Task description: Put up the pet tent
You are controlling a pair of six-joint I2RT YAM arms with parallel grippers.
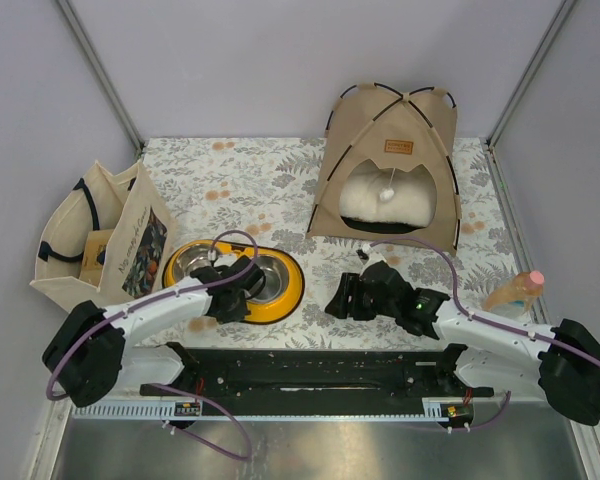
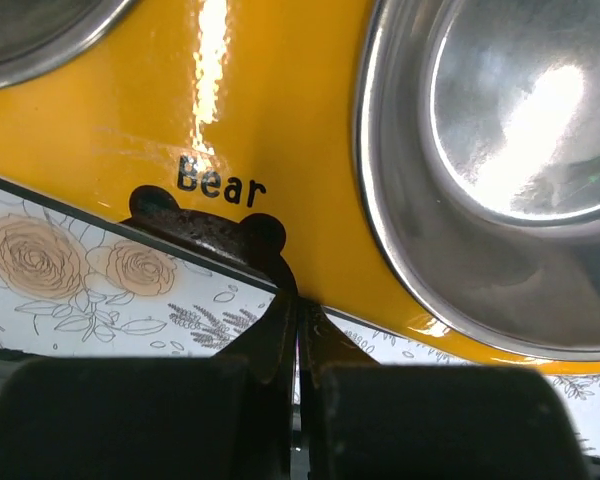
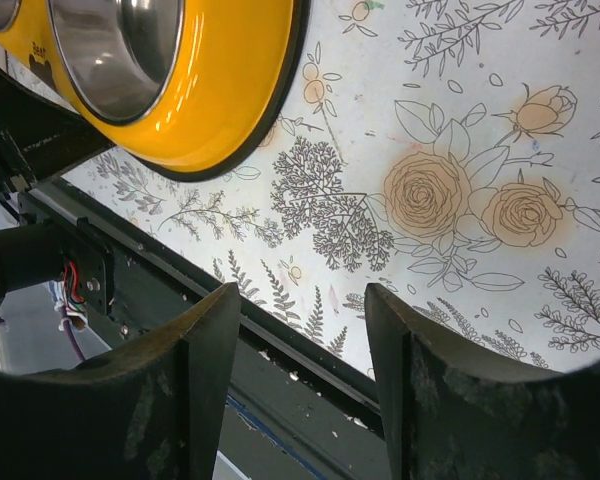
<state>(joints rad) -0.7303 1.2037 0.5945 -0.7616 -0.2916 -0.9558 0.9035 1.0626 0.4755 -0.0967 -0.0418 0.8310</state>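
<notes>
The tan canvas pet tent [image 1: 390,130] stands upright at the back right of the table, its black poles crossed at the top. It has a brown label patch [image 1: 398,147], and a white pompom [image 1: 387,193] hangs in the doorway. A white cushion [image 1: 370,205] lies inside. My left gripper [image 1: 242,283] is shut, its tips [image 2: 298,300] against the near rim of a yellow bowl holder [image 2: 280,120]. My right gripper [image 1: 342,298] is open and empty, low over the flowered cloth near the front edge [image 3: 302,295], well short of the tent.
The yellow holder with two steel bowls [image 1: 280,290] sits front left and also shows in the right wrist view [image 3: 230,90]. A cream printed tote bag [image 1: 100,240] stands at left. A bottle with a pink cap [image 1: 515,292] stands at right. A black rail [image 1: 310,370] runs along the front.
</notes>
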